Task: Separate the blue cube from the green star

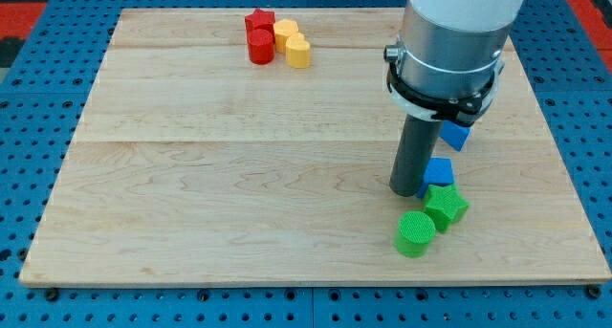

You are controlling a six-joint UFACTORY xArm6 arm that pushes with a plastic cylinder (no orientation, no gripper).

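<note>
My tip (406, 191) sits on the wooden board (220, 175) at the view's lower right, planted against the left side of the blue cube (439, 171); contact looks likely but I cannot confirm it from this angle, since the rod's base hides that face. There is nothing to clamp on this rig: the end effector is a bare rod, holding nothing, only able to shove. The blue cube lies directly above the green star (446, 206) in the view, and the two appear to be touching or as good as touching, the star's upper points meeting the cube's lower edge. So by my reading the separation is not yet achieved; the pair still reads as one cluster. A green cylinder (415, 233) rests just beside the star at its lower left, close enough to get dragged along if the star moves. A second blue block (455, 135), shape partly hidden behind the arm's collar, sits above and to the right of the cube. Far off at the view's top, a red star (259, 22), a red cylinder (260, 45), and two yellow blocks (291, 41) are bunched together, well clear of the work. What remains, as I judge it: push the cube away from the star without carrying the star with it.
</note>
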